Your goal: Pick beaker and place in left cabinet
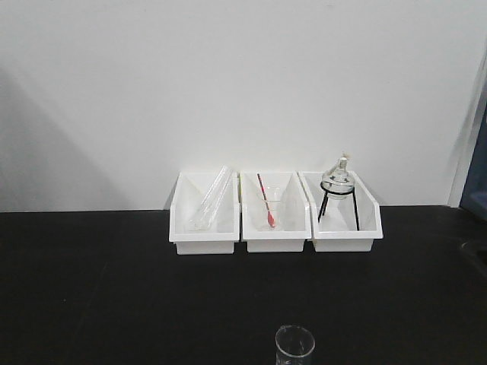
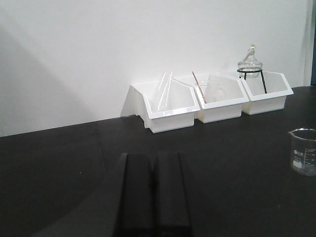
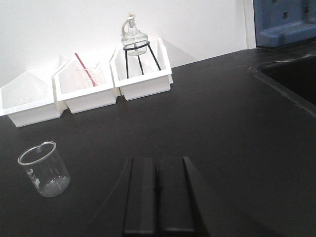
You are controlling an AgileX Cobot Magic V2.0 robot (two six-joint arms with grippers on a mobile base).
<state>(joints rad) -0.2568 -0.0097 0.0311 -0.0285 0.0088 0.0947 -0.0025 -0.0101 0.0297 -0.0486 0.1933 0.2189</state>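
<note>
Soft, even light leaves the white wall [image 1: 243, 76] bright and the white bins [image 1: 275, 245] slightly washed out. Left of the bins a broad grey shadow [image 1: 46, 152] dims the wall. In front of the bins the black benchtop [image 1: 114, 289] shows almost no detail; the beaker [image 3: 44, 170] there catches faint rim highlights. All views look mildly soft.

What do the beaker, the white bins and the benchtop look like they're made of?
Beaker: clear glass, likely; fully see-through with bright rim glints. White bins: opaque moulded plastic, probably; smooth, slightly glossy walls. Benchtop: black, matte, hard-looking; exact material unclear.
</note>
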